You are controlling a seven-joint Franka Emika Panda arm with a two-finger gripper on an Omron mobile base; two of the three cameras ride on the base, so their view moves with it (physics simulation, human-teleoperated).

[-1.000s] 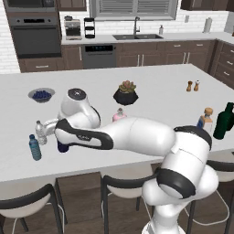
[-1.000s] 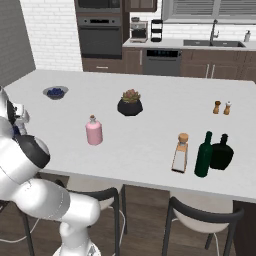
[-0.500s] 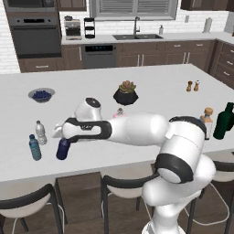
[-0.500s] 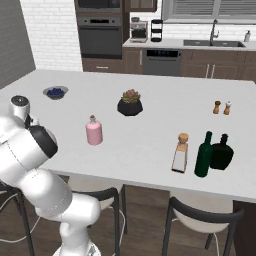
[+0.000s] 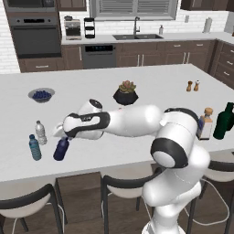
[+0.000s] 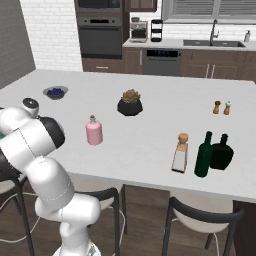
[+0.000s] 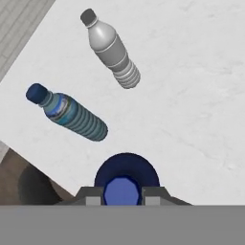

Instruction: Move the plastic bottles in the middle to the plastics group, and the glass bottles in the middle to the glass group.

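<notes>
My gripper is shut on the cap of the dark navy-blue bottle, with one finger on each side. That bottle leans slightly at the counter's near left, under the gripper. Just left of it stand the teal-blue water bottle and the clear grey-capped one. The pale-pink bottle stands mid-counter. Toward the right, the square cork-topped bottle stands next to the tall dark green bottle.
A squat dark bottle stands beside the green one. A potted succulent, a bowl of blueberries and salt and pepper shakers sit farther back. The counter's front edge runs close to the water bottles; stools stand below it.
The arm swung out from over the left bottles and carried the navy bottle down beside the teal and clear water bottles; over the last half second it hardly moved.
</notes>
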